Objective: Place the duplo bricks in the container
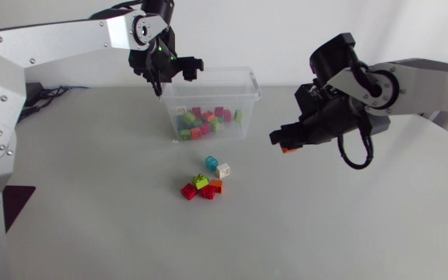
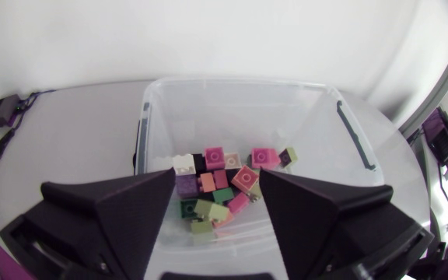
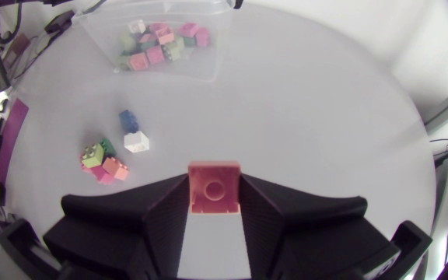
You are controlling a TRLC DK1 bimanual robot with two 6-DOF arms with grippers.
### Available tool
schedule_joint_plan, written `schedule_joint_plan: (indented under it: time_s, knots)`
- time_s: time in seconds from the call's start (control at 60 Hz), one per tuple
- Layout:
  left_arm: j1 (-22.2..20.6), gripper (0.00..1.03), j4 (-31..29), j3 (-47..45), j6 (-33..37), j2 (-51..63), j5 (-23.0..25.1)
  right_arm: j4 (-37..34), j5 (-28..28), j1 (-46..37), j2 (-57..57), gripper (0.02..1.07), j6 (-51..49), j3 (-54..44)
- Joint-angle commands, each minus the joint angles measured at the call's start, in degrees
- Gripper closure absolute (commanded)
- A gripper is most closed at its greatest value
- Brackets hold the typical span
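Pale grey tabletop [image 1: 348,225], seen from above, with a clear plastic container [image 1: 249,75] toward the back. It already holds a heap of mixed-colour duplo bricks [image 1: 201,118]. Near its front wall, a small cluster of loose bricks [image 1: 204,185] lies on the tabletop: blue, white, green, orange and red.

The left arm [image 1: 61,39] hangs over the container's back left corner. The left jaws are spread wide and empty, and the binned bricks show between them. The right arm [image 1: 411,82] is well apart from the container, to its right, above bare tabletop. The right jaws are closed narrowly on a salmon-red brick [image 3: 214,187], gripped on two sides near the tips.

Likely risks: the grip looks shallow, so the brick could slip out on the way. The left arm crowds the opening, so the two arms could collide. A release from too high could bounce the brick over the rim.
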Motion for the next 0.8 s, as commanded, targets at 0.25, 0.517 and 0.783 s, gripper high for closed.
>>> schedule_joint_plan:
  time_s: [0.25, 0.517, 0.783]
  knots:
    - [-1.1, 0.06, -0.3, -10.7, 5.9, -15.1, -0.5, 2.7, -0.4, 1.5, 5.7, 0.87, -1.3, 11.0]
    - [-3.3, 0.06, 4.3, -35.0, 15.6, -32.0, 2.1, 9.7, -0.3, 2.3, 11.3, 0.87, -1.3, 15.9]
    - [-5.3, 0.07, 6.8, -48.7, 21.4, -38.4, 5.4, 16.2, -0.2, 2.7, 14.0, 0.87, -1.9, 17.8]
